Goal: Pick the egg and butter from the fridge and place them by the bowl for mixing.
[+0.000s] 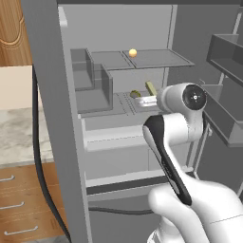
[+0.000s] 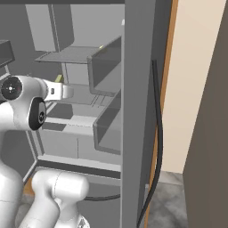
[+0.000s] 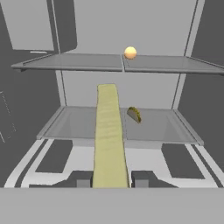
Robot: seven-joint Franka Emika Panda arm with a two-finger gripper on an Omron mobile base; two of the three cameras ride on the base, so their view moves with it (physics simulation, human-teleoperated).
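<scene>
The fridge (image 1: 50,109) stands open in front of me. The egg (image 1: 133,52), a small pale-yellow ball, rests on the upper shelf; the hand view shows the egg (image 3: 130,53) near that shelf's middle seam. My gripper (image 3: 111,181) is shut on the butter (image 3: 108,135), a long olive-yellow stick that runs forward between the fingertips (image 3: 83,179). From the left base, the butter (image 1: 150,88) juts out of the hand above the middle shelf. The bowl is out of view.
A small yellow-green folded food item (image 3: 134,114) lies on the middle shelf just right of the butter. Box-like bins (image 1: 92,85) sit at the shelves' left, door racks (image 1: 223,95) hang to the right. A wood-drawer counter (image 1: 19,142) lies left of the fridge.
</scene>
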